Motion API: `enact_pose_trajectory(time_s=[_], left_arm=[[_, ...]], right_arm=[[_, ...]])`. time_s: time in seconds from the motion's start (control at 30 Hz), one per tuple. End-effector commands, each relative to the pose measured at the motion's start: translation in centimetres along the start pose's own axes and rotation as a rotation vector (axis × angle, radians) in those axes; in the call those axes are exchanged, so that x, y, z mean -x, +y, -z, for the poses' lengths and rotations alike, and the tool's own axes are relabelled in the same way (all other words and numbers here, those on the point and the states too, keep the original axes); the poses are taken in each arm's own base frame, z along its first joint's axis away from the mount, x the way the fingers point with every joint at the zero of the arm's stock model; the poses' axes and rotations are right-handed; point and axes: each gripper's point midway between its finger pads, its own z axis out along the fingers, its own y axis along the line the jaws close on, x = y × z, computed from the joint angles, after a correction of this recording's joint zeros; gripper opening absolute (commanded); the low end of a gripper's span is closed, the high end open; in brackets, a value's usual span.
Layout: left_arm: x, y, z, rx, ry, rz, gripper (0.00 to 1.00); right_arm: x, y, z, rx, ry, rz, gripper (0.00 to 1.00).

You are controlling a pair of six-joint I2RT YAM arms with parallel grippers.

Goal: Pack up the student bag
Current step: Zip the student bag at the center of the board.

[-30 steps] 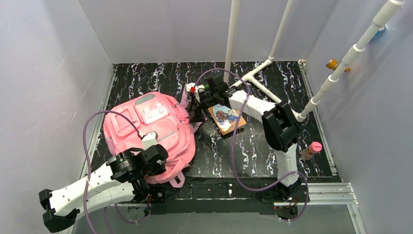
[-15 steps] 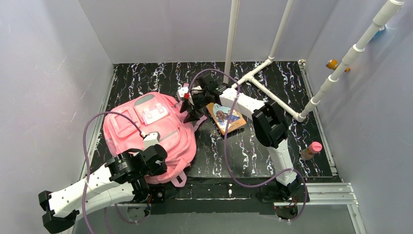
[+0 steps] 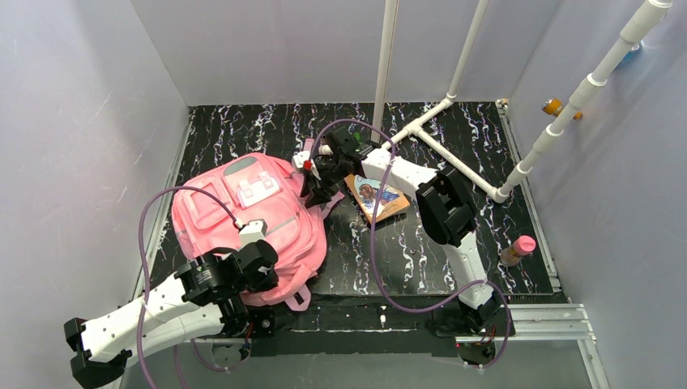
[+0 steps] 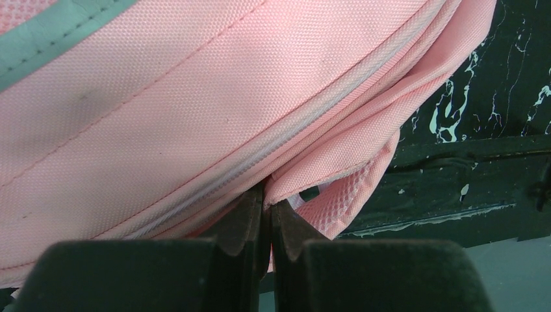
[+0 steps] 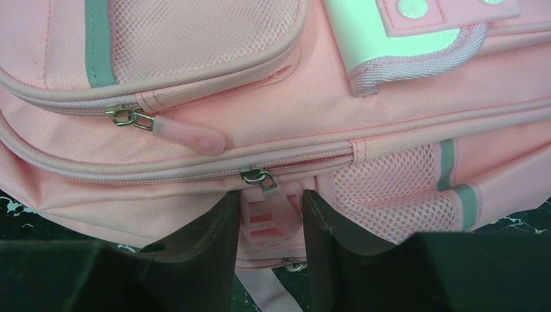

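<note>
The bag [image 3: 243, 212] lies front face up on the left half of the dark table [image 3: 243, 126], its main zip open only a short way, so the step in hand looks like opening it before anything goes in. The left gripper [image 4: 268, 213] is at the bag's near edge with its jaws pressed together; they appear to pinch a thin fold of the pink cloth just under a zip seam, probably to steady the bag. The right gripper [image 5: 271, 209] has reached over to the bag's right side. Its jaws stand partly open, one on each side of the pale zip pull [image 5: 269, 218] that hangs from the main zip; whether they already press on it cannot be told. A book [image 3: 377, 199] lies flat just beside the bag under the right arm, and a bottle [image 3: 518, 250] with a pink cap stands well apart near the right edge; both are likely to be packed. The next move calls for a firm pinch on the small, slippery pull, then a drag along the curve of the zip while the left gripper holds the soft cloth taut so it does not bunch up.
</note>
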Motion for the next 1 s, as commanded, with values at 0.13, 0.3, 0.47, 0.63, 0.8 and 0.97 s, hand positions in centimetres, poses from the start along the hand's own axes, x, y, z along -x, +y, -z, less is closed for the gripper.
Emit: enact_pose_trajectory(time_s=[0.13, 0.3, 0.47, 0.63, 0.8, 0.97], left_arm=[[-0.2, -0.5, -0.2, -0.024, 0.008, 0.028, 0.00], [-0.1, -0.5, -0.2, -0.022, 0.006, 0.026, 0.00], [0.0, -0.5, -0.2, -0.022, 0.003, 0.024, 0.00], [0.0, -0.5, -0.3, -0.016, 0.001, 0.021, 0.00], [-0.2, -0.6, -0.3, -0.023, 0.007, 0.020, 0.00], [-0.1, -0.7, -0.2, -0.031, 0.004, 0.023, 0.00]], right_arm=[[3.6, -0.8, 0.6, -0.042, -0.055, 0.022, 0.36], [4.4, -0.7, 0.9, -0.051, -0.067, 0.001, 0.22], [4.9, -0.8, 1.3, -0.089, -0.050, -0.016, 0.03], [5.4, -0.8, 2.0, -0.139, -0.014, -0.040, 0.01], [5.4, 0.0, 2.0, -0.133, -0.033, -0.021, 0.39], [5.0, 0.0, 1.5, -0.126, -0.023, -0.009, 0.51]])
